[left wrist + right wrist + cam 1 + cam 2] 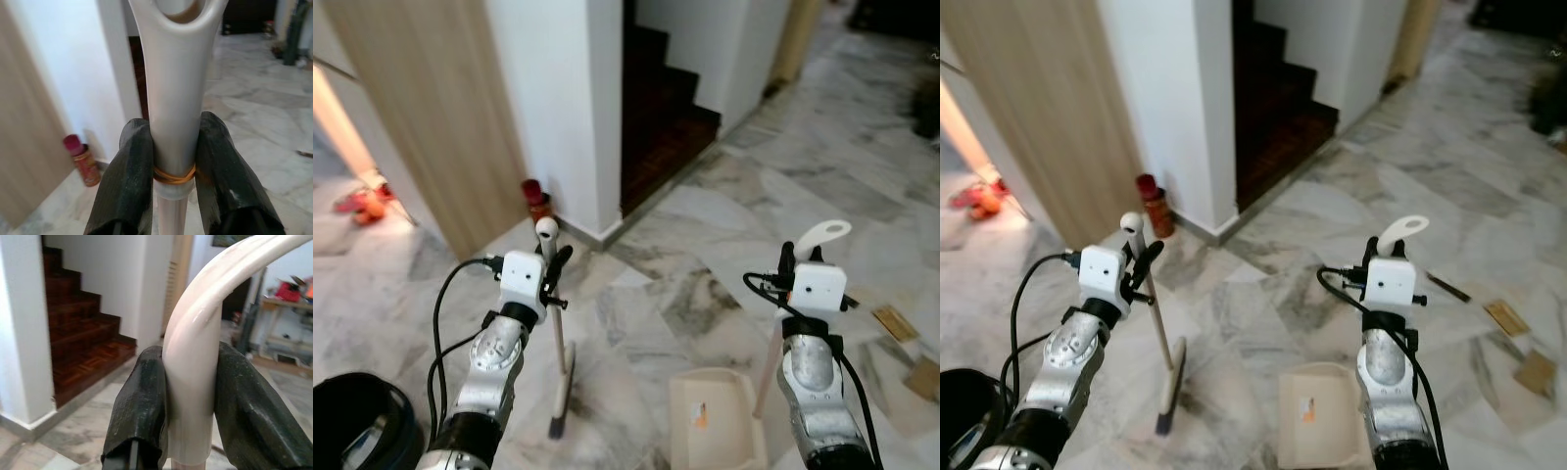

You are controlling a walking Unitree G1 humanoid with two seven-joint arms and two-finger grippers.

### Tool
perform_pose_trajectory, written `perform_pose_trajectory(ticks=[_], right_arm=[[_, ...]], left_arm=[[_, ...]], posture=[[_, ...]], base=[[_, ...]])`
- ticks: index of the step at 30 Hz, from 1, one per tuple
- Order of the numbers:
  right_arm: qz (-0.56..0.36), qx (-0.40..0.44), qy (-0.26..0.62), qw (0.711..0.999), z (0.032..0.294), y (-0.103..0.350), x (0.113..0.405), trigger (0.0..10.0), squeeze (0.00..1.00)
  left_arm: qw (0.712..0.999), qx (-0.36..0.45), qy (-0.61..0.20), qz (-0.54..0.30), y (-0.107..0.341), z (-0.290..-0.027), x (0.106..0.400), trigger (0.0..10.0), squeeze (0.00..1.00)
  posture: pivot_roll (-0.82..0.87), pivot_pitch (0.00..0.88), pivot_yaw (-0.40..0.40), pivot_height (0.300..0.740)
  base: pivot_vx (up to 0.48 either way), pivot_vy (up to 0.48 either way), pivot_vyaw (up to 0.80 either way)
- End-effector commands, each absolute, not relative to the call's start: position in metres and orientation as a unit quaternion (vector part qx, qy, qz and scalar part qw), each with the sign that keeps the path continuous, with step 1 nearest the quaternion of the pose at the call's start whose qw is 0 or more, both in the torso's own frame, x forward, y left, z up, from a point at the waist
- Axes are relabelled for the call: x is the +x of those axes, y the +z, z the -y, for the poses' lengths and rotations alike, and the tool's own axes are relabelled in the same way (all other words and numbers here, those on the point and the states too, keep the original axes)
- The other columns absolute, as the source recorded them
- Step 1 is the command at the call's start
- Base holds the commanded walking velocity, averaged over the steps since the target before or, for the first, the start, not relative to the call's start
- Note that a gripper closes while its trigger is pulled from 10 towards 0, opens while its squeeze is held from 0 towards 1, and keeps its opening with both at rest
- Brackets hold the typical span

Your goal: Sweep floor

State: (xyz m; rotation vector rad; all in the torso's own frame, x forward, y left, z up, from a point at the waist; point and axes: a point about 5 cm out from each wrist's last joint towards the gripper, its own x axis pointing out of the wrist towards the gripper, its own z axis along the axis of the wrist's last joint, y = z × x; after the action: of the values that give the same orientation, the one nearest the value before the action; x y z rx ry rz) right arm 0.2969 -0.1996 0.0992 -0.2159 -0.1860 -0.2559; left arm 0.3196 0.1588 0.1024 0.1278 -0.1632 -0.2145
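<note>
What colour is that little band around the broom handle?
Orange-yellow: a rubber band on the broom handle, clearest in the left wrist view.

Two silver arms carry white boxy wrist housings, looping black cables and black fingers [128, 181].

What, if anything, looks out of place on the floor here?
Flat brown scraps, apparently cardboard, lie loose on the marble floor to the robot's right, beyond the dustpan. The left gripper holds the broom, and the right gripper holds the dustpan handle.
</note>
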Motion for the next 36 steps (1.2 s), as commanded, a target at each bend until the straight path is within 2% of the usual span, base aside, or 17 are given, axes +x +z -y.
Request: perform_pose_trajectory(ticks=[1,36], right_arm=[[0.114,-0.104,-0.127,0.980,0.1989,0.1098,0.2995,10.0,0.00],[0.122,-0.101,-0.121,0.980,0.1941,0.1126,0.3018,10.0,0.00]], left_arm=[[0.987,0.068,-0.105,0.103,0.1109,-0.1590,0.3213,10.0,0.00],[0.987,0.056,-0.111,0.104,0.1132,-0.1571,0.3248,10.0,0.00]], posture=[[-0.02,0.000,0.036,0.740],[-0.03,0.000,0.042,0.740]], base=[[0.000,0.000,-0.80],[0.000,0.000,-0.80]])
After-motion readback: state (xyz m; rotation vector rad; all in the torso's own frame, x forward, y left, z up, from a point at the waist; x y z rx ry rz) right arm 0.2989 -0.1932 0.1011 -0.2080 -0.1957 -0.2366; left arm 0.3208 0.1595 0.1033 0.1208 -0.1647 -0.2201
